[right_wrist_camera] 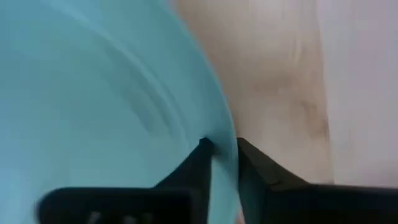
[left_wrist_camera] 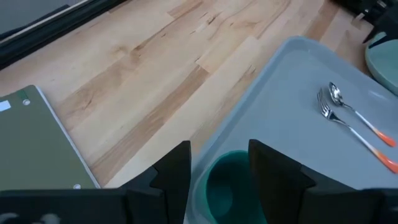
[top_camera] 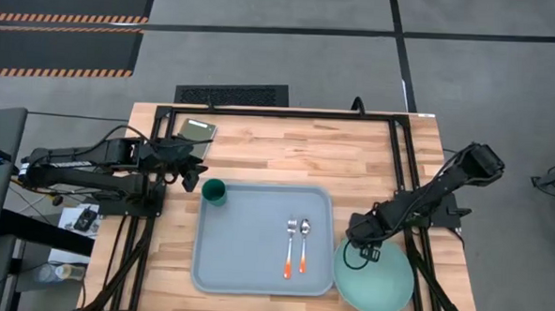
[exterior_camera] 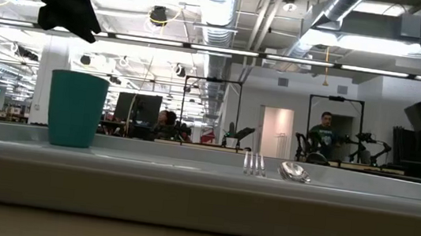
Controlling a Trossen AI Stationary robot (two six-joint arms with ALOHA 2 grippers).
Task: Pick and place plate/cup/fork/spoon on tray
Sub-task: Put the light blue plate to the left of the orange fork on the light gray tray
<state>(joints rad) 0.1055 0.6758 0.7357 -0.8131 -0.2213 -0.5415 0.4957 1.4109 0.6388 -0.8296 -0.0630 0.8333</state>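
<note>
**Right gripper pinching plate rim**

The right wrist view shows us the right gripper (right_wrist_camera: 221, 152) closed thinly on the plate (top_camera: 375, 277) rim, beside the tray (top_camera: 245, 257). Left gripper (left_wrist_camera: 217, 162) hovers spread above the cup (top_camera: 214, 191), in the tray corner.

left tool (top_camera: 193, 177) — fingers parted, arm reaching rightward | right tool (top_camera: 360, 245) — fingers pinched, arm angled down

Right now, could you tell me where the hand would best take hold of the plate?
By its raised rim. The plate lies flat on the table beside the tray, too wide to span, so pinch the rim edge nearest the tray from above, as the right hand does.
</note>
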